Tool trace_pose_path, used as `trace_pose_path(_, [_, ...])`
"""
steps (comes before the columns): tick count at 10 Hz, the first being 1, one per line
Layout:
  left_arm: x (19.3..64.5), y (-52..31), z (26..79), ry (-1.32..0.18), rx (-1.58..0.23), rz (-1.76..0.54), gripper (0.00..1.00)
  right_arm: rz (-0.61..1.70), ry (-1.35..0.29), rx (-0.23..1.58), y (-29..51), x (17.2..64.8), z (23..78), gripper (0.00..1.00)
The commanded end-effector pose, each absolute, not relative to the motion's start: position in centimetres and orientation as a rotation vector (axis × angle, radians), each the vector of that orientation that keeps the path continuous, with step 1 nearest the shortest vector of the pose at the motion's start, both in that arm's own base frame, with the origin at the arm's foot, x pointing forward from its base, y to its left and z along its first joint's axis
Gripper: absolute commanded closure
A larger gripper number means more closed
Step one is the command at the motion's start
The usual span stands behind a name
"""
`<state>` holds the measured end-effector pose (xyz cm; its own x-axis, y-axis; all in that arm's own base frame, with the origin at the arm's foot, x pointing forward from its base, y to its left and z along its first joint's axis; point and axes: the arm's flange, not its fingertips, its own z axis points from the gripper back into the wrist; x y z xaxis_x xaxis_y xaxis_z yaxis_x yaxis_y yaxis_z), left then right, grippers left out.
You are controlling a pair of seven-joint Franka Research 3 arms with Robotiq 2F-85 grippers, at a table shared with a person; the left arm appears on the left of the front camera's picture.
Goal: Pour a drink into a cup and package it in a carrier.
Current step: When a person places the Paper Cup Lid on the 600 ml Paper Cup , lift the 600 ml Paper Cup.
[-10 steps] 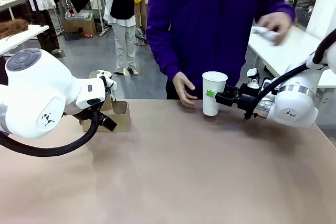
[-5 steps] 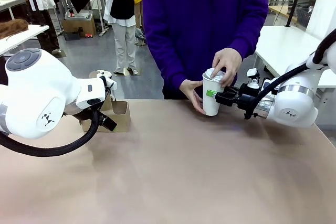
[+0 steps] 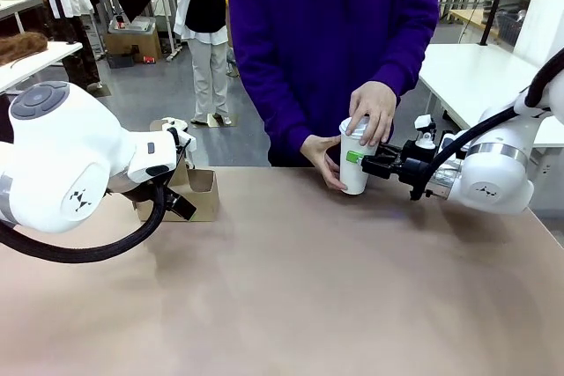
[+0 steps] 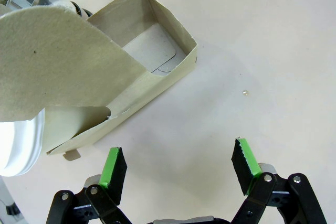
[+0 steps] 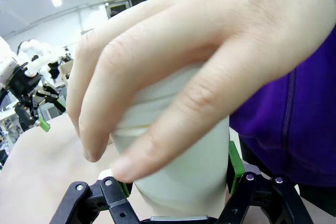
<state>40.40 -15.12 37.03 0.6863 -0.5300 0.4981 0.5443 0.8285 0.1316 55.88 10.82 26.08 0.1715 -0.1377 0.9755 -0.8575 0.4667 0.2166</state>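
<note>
From the front: shows the cup point(image 3: 353, 180) upright on the table point(image 3: 291, 288) near the far edge, right of middle, long axis vertical, mouth up. Clamped at mid-height by the right gripper point(image 3: 356, 160), set level from the right. Covered on top by the person's upper hand point(image 3: 374, 107), touched at the side by the lower hand point(image 3: 317, 154). Shows the carrier point(image 3: 203, 195) at far left, open side up.

From the left wrist: looks down into the carrier point(image 4: 157, 90), long axis diagonal, handle flap point(image 4: 58, 61) raised. Has the left gripper point(image 4: 181, 158) spread wide over bare table just beside it, holding nothing.

From the right wrist: shows the right gripper point(image 5: 178, 182) closed on the plain white cup point(image 5: 184, 166), green pads against both sides, the person's fingers over its top.
</note>
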Motion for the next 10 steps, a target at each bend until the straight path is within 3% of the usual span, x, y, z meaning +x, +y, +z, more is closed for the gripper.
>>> trace_pose_path(1, [40.37,-15.12,37.05,-0.55,-0.029,-0.602,0.0,0.643,-1.328,0.988,11.02,55.51,26.66,0.2])
trace_pose_path(10, [40.37,-15.12,37.05,-0.55,-0.029,-0.602,0.0,0.643,-1.328,0.988,11.02,55.51,26.66,0.2])
